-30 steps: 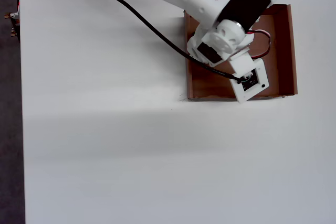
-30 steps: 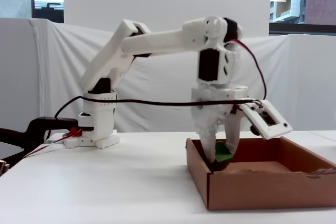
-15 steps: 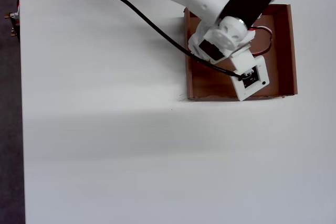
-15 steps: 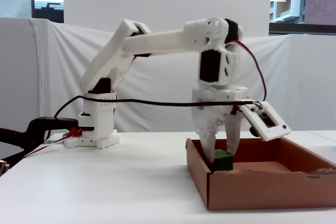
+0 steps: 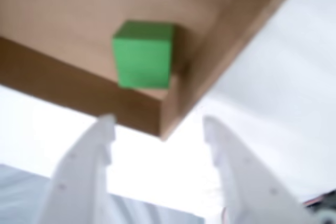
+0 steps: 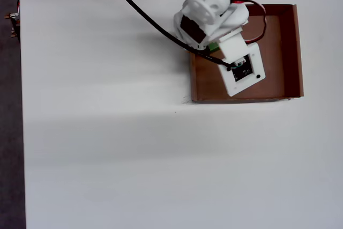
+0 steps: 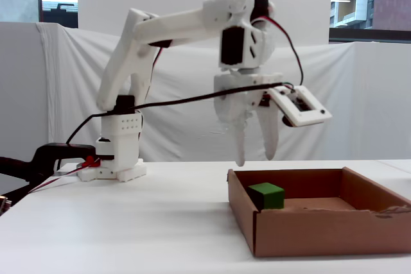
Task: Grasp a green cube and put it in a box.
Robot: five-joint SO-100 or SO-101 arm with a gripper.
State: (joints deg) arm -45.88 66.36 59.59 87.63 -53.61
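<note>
In the fixed view, the white arm [image 7: 160,30] rose from its base [image 7: 119,158] at the left of the white bench [image 7: 128,222] and reached rightward, a black cable [image 7: 186,99] hanging beneath it. The tool [image 7: 254,153] hung above the far-left corner of the box [image 7: 321,229], its two white fingers [image 7: 241,139] pointing down, spread apart and holding nothing, their tips clear of the box rim. The green cube [image 7: 266,196] rested on the box floor in that left corner, close against the left wall and directly below the tool, touched by neither finger. The wrist camera housing [image 7: 298,107] projected to the right of the tool. In the overhead view, the arm [image 6: 209,4] entered from the top edge and covered the upper-left part of the box [image 6: 292,52]; only a sliver of the green cube [image 6: 214,47] showed beside the arm there, and the fingers themselves were hidden beneath it. In the wrist view, somewhat blurred, the green cube [image 5: 143,54] sat in the corner of the box [image 5: 68,14], just beside two walls, while the tool [image 5: 157,129] framed the lower part with its fingers [image 5: 89,171] partly open and empty.
</note>
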